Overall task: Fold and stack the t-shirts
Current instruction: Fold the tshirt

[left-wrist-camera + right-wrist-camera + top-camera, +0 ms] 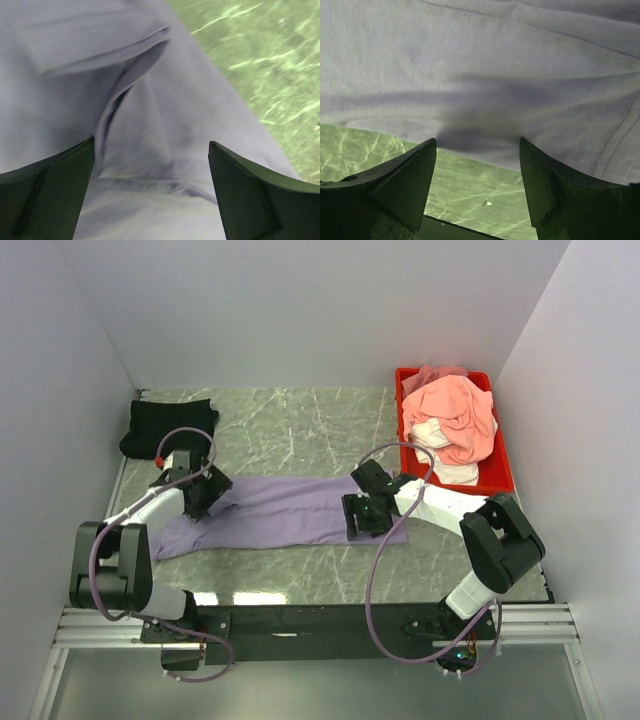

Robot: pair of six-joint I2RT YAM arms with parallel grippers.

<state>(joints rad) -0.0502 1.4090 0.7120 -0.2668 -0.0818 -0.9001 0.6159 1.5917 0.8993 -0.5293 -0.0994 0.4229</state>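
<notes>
The lavender-purple t-shirt (280, 510) lies folded into a long band across the middle of the table. My left gripper (205, 498) is open over its left part, above a sleeve fold (125, 85). My right gripper (368, 515) is open low over the shirt's right end, its fingertips (427, 150) at the near hem (485, 90). The black t-shirt (168, 425) lies folded at the back left. The salmon-pink t-shirt (455, 412) and the white t-shirt (445, 455) are heaped in the red tray (505, 475).
The red tray stands at the back right, next to the right wall. White walls close the table on three sides. Purple cables loop off both arms. Green marbled table surface (300, 430) shows behind the lavender shirt.
</notes>
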